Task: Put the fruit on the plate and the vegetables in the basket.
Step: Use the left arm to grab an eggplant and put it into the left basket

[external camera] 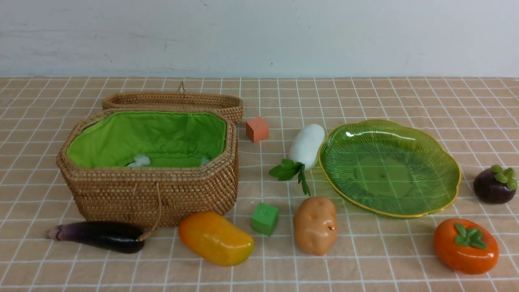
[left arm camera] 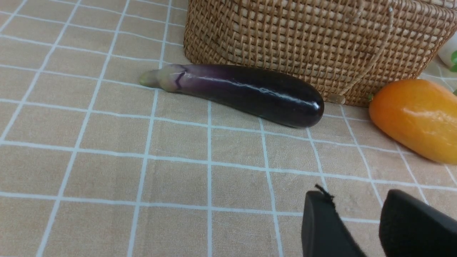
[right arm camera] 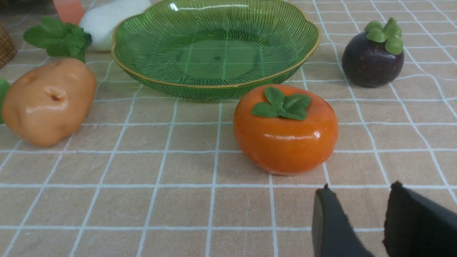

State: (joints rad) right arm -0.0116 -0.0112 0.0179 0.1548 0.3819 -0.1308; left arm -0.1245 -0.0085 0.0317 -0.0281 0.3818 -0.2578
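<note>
Your left hand [left arm camera: 360, 228] hangs low over the tabletop [left arm camera: 107, 171], jaws parted with a moderate gap and nothing between them. Your right hand [right arm camera: 364, 228] is in the same state: parted and holding nothing. Neither arm shows in the front view. The basket [external camera: 154, 190] stands on your left with its lid [external camera: 174, 99] swung back behind it, so the green lining is exposed. The eggplant [external camera: 101, 236] lies along the basket's near wall, stem end pointing left, with the cord loop [external camera: 156, 215] hanging down to its blunt end. The mango [external camera: 215, 238] lies just right of the eggplant, near the basket's front corner. A green cube [external camera: 264, 219] sits between the mango and the potato [external camera: 315, 225]. The radish [external camera: 307, 146] lies just beside the left rim of the plate [external camera: 389, 168], leaves toward you; whether it touches the rim, you cannot tell. An orange cube [external camera: 257, 129] sits between the radish and the lid. The persimmon [external camera: 465, 245] rests on the tabletop near the plate's front right edge, leaf cap up, and is the object closest to your right hand. The mangosteen [external camera: 494, 184] sits to the right of the plate, apart from the rim. All three fruits and all three vegetables are on the tabletop.
</note>
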